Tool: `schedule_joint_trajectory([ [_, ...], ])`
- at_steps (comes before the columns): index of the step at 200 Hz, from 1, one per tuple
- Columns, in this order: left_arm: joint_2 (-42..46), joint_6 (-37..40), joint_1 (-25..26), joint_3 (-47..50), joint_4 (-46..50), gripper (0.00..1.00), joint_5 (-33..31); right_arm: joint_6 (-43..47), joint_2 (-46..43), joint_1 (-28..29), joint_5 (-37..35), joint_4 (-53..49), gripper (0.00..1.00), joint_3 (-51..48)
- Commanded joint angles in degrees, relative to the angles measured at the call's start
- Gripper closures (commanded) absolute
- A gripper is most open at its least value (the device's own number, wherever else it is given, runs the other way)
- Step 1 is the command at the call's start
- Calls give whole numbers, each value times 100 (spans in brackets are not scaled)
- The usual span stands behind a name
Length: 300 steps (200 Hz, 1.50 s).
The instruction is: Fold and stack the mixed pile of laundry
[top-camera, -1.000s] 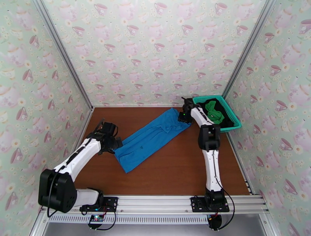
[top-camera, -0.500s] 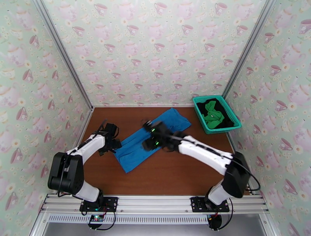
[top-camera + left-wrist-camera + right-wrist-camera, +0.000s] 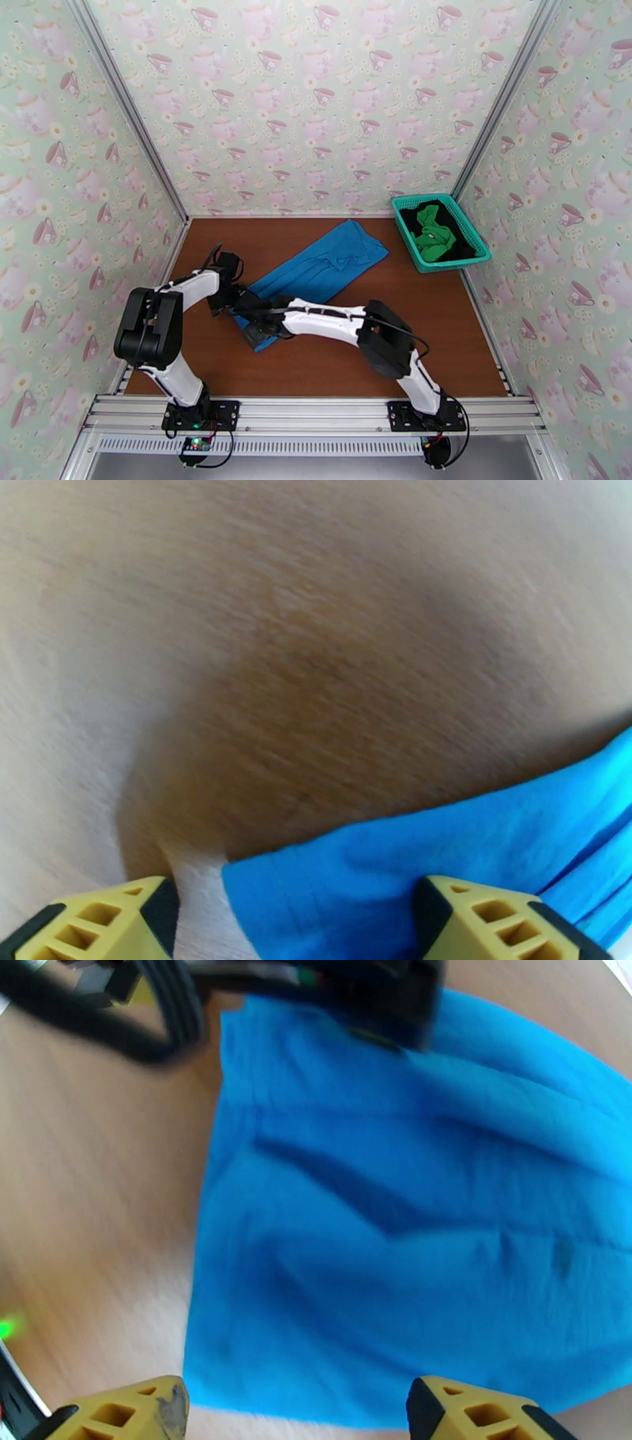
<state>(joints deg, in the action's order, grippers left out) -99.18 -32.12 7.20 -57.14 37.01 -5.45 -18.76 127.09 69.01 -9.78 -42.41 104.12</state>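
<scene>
Top external view: the blue shirt (image 3: 324,268) lies spread on the bench (image 3: 347,367), its long axis running from near left to far right.
Rest of the pile: the green shirt (image 3: 434,230) and the black garment (image 3: 466,246) sit in the basket (image 3: 405,227) at the far right, well apart from both arms (neither is laid out yet).
Left side: the left gripper (image 3: 228,289) is at the shirt's near-left end, on its left edge. In the left wrist view its fingertips (image 3: 482,918) stand wide, with the corner of the hem between them but not pinched.
Right side: the right gripper (image 3: 254,330) reaches across the bench to that same end, just nearer than the left one. Its jaws are wide and hold nothing. In the right wrist view the hem lies just ahead of the fingertips (image 3: 118,1414).
Key relation: both grippers are at one short end and the whole shirt stretches away from them to the far right. A fold would probably carry this hem along the long axis (left gripper nearer the left corner, right nearer the near corner).
Hard to make out: the right gripper covers the cloth beside the shirt's nearest corner from above. Both wrist views are blurred, so I cannot tell whether any fingertip touches the cloth or the bench. The far end is rumpled, so its sleeves are unclear.
</scene>
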Motion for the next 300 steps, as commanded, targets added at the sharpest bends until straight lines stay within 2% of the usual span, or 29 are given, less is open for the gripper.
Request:
schedule_joint_trajectory([
  [1,-319,83,11,37,-72,31,257,-262,385,163,-172,-673,25,444],
  [29,-332,83,19,-115,-6,50,351,-439,514,308,-97,-817,28,494],
  [39,-304,78,27,-80,-10,61,384,-488,535,347,-23,-800,29,449],
  [61,-220,46,54,-45,-17,76,405,-551,618,421,135,-688,32,358],
  [98,-44,-5,94,316,-41,90,401,-636,849,473,275,-520,37,409],
  [121,11,-22,99,383,-45,93,398,-608,1096,468,208,-559,39,668],
  [133,36,-22,109,415,-41,96,396,-585,1268,473,178,-668,44,869],
  [147,60,-30,125,453,-38,100,407,-576,1432,472,191,-747,55,1015],
  [196,339,-1,143,525,94,100,425,-650,1387,507,139,-777,100,873],
  [247,1295,49,141,279,1050,100,-57,-541,580,683,316,-656,100,617],
  [274,1785,54,218,-278,1574,100,-135,-618,-142,628,-189,-611,100,245],
  [300,1796,130,453,-990,1939,100,-55,-728,-911,323,-577,-588,100,-312],
])
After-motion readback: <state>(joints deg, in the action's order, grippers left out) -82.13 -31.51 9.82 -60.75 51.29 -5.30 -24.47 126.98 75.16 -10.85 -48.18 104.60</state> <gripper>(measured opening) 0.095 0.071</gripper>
